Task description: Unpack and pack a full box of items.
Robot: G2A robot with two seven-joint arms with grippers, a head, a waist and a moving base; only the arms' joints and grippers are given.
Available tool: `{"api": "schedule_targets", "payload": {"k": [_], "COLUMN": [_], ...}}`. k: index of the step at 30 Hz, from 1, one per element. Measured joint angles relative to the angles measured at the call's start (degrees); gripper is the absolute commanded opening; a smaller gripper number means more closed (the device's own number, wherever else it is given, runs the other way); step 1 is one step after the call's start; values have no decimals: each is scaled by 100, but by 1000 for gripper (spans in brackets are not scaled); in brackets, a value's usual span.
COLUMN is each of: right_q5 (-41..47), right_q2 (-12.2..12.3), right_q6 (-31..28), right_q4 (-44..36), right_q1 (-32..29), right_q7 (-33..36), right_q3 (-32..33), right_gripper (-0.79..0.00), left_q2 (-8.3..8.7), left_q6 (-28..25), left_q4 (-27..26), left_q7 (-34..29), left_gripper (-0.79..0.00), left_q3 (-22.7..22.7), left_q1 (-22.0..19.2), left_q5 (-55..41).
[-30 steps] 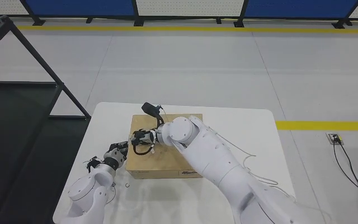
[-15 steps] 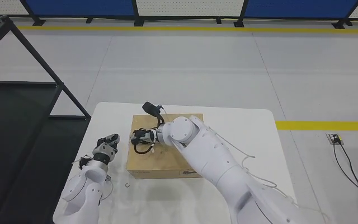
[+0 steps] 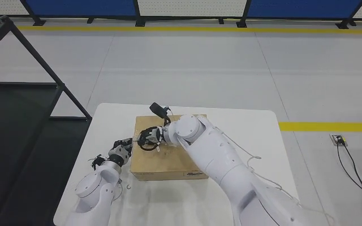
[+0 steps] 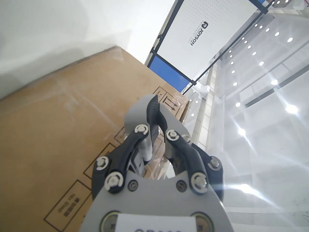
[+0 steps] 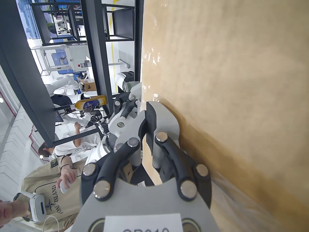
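A closed, taped cardboard box (image 3: 175, 155) sits in the middle of the white table (image 3: 249, 135). My right gripper (image 3: 148, 135) lies on the box top near its left edge, fingers shut with nothing visible between them (image 5: 146, 121); the box top (image 5: 229, 73) runs alongside it. My left gripper (image 3: 125, 147) is high against the box's left side, also shut and holding nothing (image 4: 154, 114). The printed box side (image 4: 60, 121) is right beside it. The left gripper (image 5: 125, 105) shows just beyond the box edge in the right wrist view.
A black metal frame (image 3: 34, 85) stands off the table's left side. A thin white cable (image 3: 251, 158) trails over the table to the right of the box. A small loose bit (image 3: 129, 185) lies near the box's front left corner.
The left gripper drew back from the box half a second ago and has come back to its left side. The right gripper shifted slightly right on the top; the box nudged a little right.
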Motion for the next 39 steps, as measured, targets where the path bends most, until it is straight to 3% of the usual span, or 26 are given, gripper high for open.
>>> {"api": "schedule_targets", "payload": {"k": [17,24,35,39], "right_q5": [-289,-260,-502,-477], "right_q2": [270,497,823,1010], "right_q6": [-41,-281,-200,-434], "right_q4": [183,224,-17,-142], "right_q1": [93,78,-34,-127], "right_q7": [458,962,1110,1383], "right_q3": [236,422,589,735], "right_gripper": [-785,-785,-785,-785], "left_q2": [0,3,7,10], "left_q6": [17,3,-6,-11], "left_q4": [-20,-29,-81,-103], "left_q7": [70,94,138,159], "left_gripper": [-785,-785,-785,-785], "left_q3": [-95,-162,-231,-276], "left_q1": [-42,-48,-61,-51], "left_q5": [-47,-83,-106,-126]}}
